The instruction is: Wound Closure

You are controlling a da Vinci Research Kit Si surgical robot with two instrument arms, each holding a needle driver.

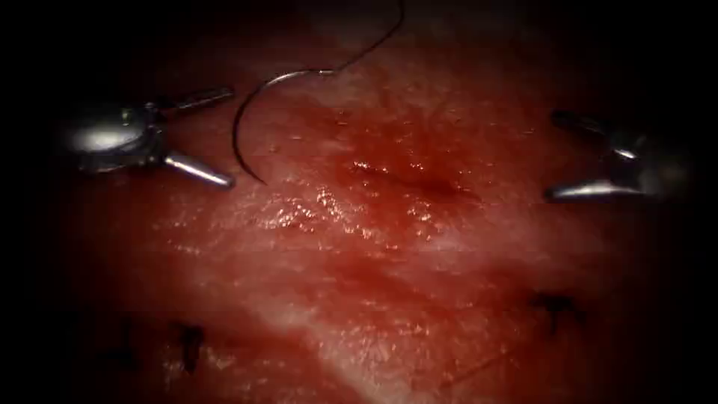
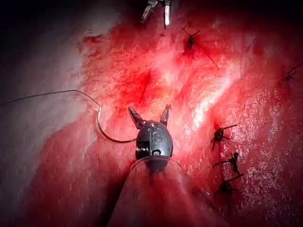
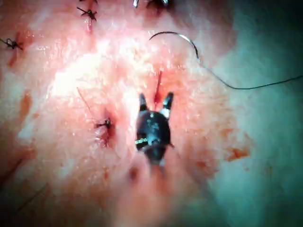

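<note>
The tissue [image 1: 359,247] is seen with its cut [image 1: 419,183] unstitched. Both tools, left [image 1: 217,138] and right [image 1: 561,157], are spread and empty. The needle [image 1: 243,123], thread [image 1: 374,45] attached, lies left of the cut; a pickup seems called for.

The cut [image 1: 404,179] runs as a short dark slit across the middle of the tissue [image 1: 359,299], with red fluid [image 1: 374,224] glistening around and below it; the needle [image 1: 243,123] lies loose on the tissue left of the cut, its curve bowed away from the cut, its tip nearest the left tool; the thread [image 1: 374,41] trails from its upper end up and away; the left tool [image 1: 224,138] sits further left of the cut, just beside the needle, jaws spread wide, holding nothing; the right tool [image 1: 553,157] sits right of the cut, jaws likewise apart and empty; dark knotted stitches [image 1: 557,307] lie below the cut.
</note>
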